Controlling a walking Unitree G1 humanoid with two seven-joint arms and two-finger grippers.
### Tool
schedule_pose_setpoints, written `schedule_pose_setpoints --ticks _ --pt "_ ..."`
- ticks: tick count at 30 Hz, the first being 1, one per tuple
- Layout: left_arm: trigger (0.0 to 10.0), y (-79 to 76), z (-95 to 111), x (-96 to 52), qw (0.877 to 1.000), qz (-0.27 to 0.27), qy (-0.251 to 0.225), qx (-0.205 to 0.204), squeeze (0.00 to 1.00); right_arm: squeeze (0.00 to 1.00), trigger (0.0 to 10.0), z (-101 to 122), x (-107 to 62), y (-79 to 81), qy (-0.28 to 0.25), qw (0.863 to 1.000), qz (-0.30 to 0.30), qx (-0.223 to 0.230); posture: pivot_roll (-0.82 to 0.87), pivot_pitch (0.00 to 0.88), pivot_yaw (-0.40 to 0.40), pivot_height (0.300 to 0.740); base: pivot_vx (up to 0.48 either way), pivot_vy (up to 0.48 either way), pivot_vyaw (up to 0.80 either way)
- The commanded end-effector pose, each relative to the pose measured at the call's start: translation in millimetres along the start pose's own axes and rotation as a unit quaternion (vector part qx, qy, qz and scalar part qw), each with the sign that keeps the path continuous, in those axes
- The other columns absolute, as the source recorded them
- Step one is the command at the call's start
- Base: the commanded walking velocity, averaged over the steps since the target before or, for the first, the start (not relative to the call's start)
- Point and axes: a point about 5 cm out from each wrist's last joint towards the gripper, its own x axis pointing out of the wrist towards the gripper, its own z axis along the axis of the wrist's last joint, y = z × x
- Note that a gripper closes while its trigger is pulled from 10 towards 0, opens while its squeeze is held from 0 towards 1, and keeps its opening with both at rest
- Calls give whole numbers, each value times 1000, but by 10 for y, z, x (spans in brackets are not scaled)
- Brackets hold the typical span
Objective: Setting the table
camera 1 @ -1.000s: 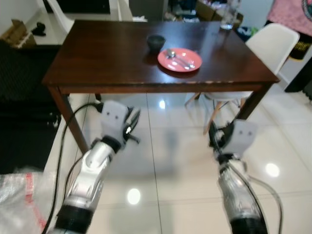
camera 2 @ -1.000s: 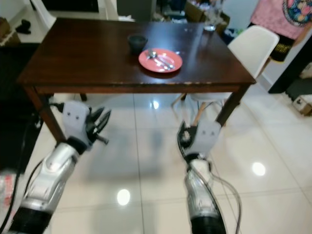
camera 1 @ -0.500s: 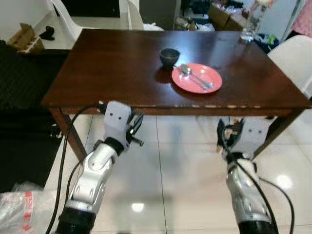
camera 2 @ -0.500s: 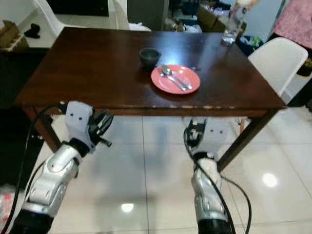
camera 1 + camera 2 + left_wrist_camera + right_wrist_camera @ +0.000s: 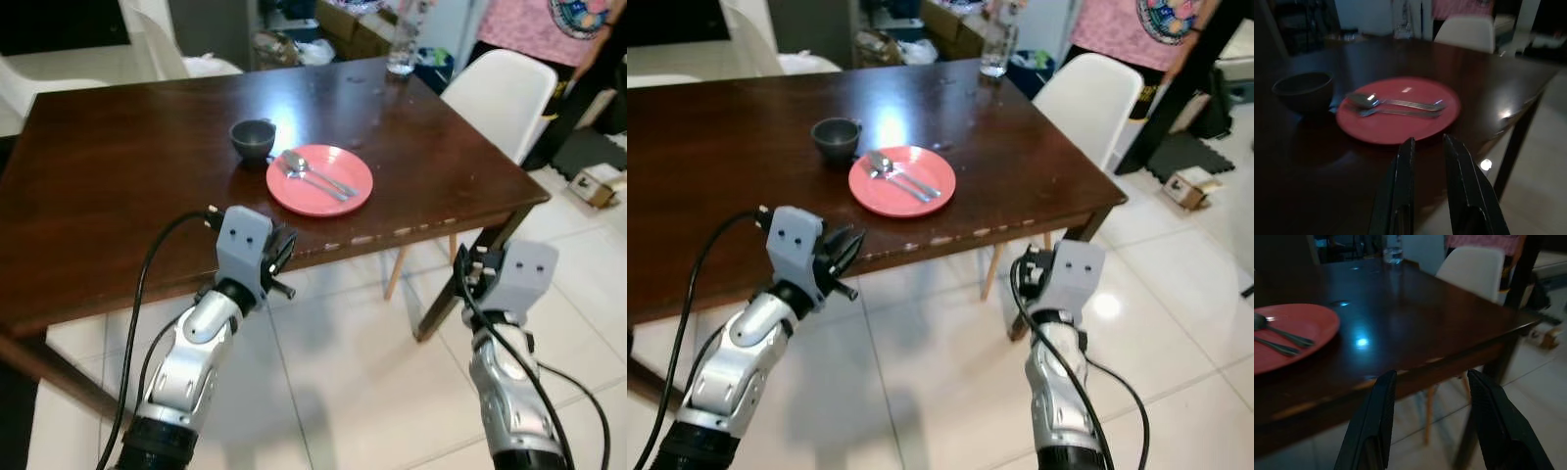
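A red plate lies on the dark wooden table near its front edge, with a spoon and a fork lying across it. A small dark bowl stands just behind the plate. My left gripper hovers at the table's near edge, pointing at the plate, its fingers a little apart with nothing between them. My right gripper hangs open off the table's right front corner, level with the tabletop and empty.
A clear bottle stands at the table's far right edge. A white chair sits by the right side, with a person in a pink shirt behind it. White chairs stand at the far side. Tiled floor lies below.
The whole view has shifted and the table has come much closer. Both grippers, earlier farther back from the table, now sit at its near edge. Plate, cutlery and bowl keep their places.
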Motion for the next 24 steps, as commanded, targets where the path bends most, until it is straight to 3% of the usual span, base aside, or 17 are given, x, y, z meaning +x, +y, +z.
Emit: schedule_pose_setpoints --ticks 1,14,21,23,24 --pt "10000 0 -38 -18 1000 2 11 -2 220 0 10000 -24 -9 -9 9 1000 -1 -5 -54 55 66 740 469 0 0" --pt "10000 -8 -24 3 1000 2 9 -2 224 0 10000 95 16 65 -8 999 26 -22 -57 49 65 740 469 0 0" --pt "10000 20 18 -40 1000 14 8 18 192 0 10000 378 22 331 -41 987 157 -19 -59 47 69 740 461 0 0" --pt "10000 38 23 -50 1000 20 9 22 192 0 10000 402 15 358 -44 985 167 -18 -59 47 69 740 412 0 0" --pt "10000 79 40 -67 998 36 12 40 180 0 10000 442 -3 412 -47 981 188 -4 -56 49 66 740 326 0 0"
